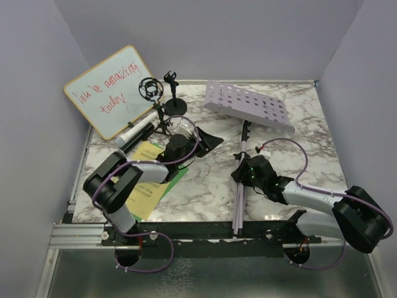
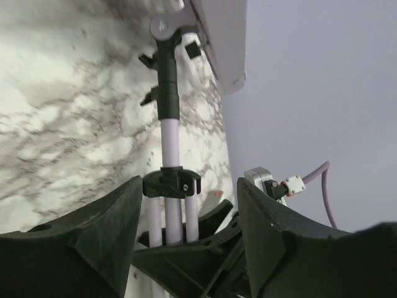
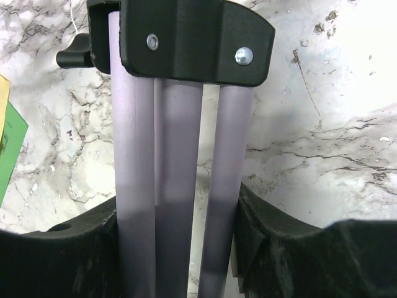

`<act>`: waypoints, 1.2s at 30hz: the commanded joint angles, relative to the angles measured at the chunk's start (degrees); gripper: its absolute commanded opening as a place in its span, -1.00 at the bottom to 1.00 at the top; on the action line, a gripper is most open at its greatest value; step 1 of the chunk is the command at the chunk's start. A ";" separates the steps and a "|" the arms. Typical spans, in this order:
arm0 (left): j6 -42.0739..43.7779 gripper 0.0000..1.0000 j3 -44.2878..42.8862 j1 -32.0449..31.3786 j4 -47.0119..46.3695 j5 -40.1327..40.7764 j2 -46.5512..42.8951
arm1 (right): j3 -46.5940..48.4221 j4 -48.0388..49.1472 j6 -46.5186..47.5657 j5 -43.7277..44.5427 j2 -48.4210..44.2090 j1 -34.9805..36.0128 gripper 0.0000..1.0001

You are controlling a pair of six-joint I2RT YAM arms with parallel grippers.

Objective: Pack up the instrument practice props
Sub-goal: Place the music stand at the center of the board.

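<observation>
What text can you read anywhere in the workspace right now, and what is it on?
"you're amazing today": red handwriting in two lines on the wood-framed whiteboard; the first word is loosely written.
Any print on the yellow music sheets is too small to read.
No lettering shows on the lilac music rack.

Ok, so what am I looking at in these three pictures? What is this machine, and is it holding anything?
These are two robot arms bolted to the near edge of a marble-patterned table. The wide picture comes from a camera above and behind them. The other two come from a camera on each wrist, looking out between the claw's fingers. On the table are a lilac music stand, yellow and green sheets, a mic tripod, a round-base mic holder, microphones and a whiteboard. The right claw is closed on the stand's folded legs. The left claw is open and holds nothing.
</observation>
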State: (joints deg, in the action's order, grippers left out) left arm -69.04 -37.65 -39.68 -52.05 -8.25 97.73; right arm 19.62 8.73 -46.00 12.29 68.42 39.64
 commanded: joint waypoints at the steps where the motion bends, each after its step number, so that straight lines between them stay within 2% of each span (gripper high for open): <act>1: 14.43 0.29 1.10 1.28 13.75 3.22 -11.19 | 2.49 0.37 3.04 1.12 2.15 -0.44 -0.48; 6: 24.72 0.37 1.94 1.78 30.41 12.29 -25.51 | 2.47 1.24 2.06 -0.16 5.01 -0.44 -0.28; 12: 33.75 0.49 -1.22 2.15 48.05 24.19 -39.41 | 2.53 -0.21 1.62 1.18 6.29 -0.44 -0.08; 17: 39.82 0.75 -4.25 2.33 60.98 32.33 -48.16 | 2.18 -2.38 0.85 1.99 4.63 -0.44 0.18; 23: 44.27 0.82 -6.93 2.42 66.96 35.22 -55.65 | 3.20 -4.99 1.40 3.17 3.56 -0.44 0.38; 28: 49.16 0.82 -8.36 2.42 69.64 39.04 -59.41 | 4.26 -7.71 2.86 7.48 0.90 -0.44 0.62; 33: 50.27 0.93 -7.88 2.60 70.11 43.14 -61.76 | 6.76 -12.13 7.44 16.76 -6.42 -0.44 0.94; 36: 49.64 0.98 -8.08 4.69 69.64 43.81 -61.66 | 9.19 -14.93 12.83 23.96 -13.24 -0.50 1.00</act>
State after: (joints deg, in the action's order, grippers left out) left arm -20.86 -45.15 -37.17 16.03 31.48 36.36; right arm 24.43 -0.82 -40.47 22.68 62.72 39.38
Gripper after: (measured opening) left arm 0.979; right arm 0.991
